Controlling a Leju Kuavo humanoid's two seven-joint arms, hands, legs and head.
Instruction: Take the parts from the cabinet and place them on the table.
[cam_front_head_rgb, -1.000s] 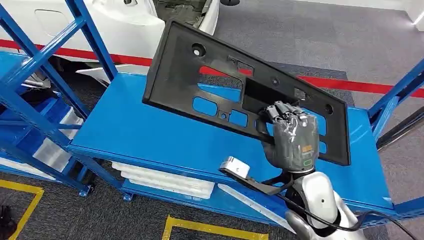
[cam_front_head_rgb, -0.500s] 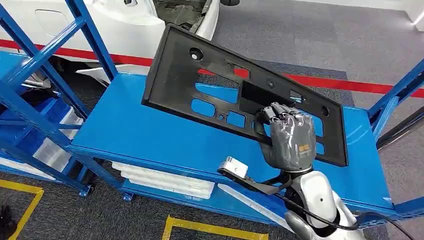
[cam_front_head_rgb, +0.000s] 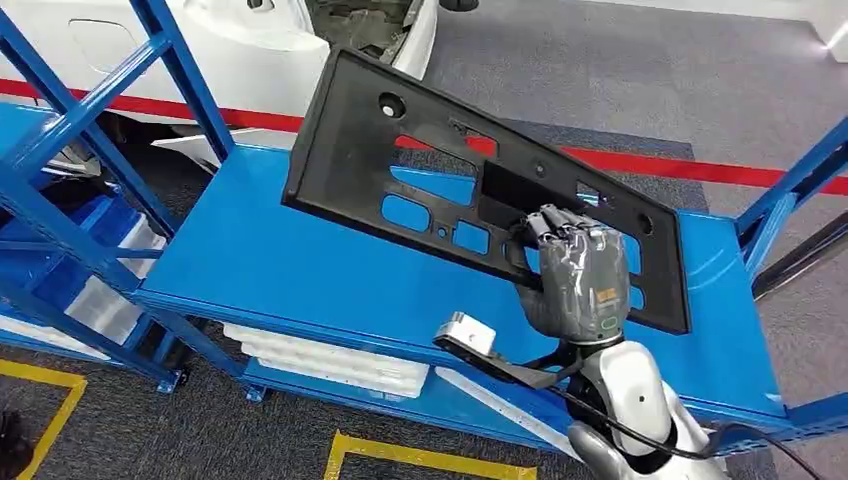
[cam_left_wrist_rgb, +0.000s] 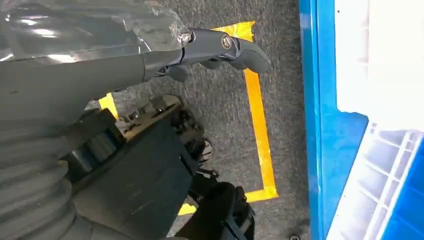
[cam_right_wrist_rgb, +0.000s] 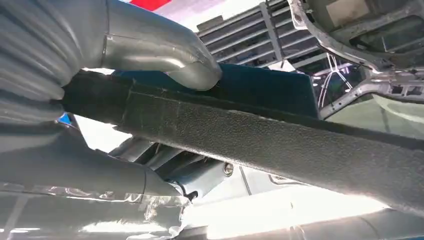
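My right hand (cam_front_head_rgb: 578, 285) grips the black plastic panel (cam_front_head_rgb: 440, 160) by a cutout, and over the last second it has drifted slightly toward nine o'clock above the blue shelf (cam_front_head_rgb: 300, 270), still uncommitted; my left hand (cam_left_wrist_rgb: 220, 47) hangs empty.

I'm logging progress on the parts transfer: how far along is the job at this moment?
Done: the black panel is out of the cabinet, gripped by the right hand. In hand: it hangs tilted above the blue table, not visibly resting on it. Left: lowering it onto the table and letting go. The left hand hangs over the floor and holds nothing.
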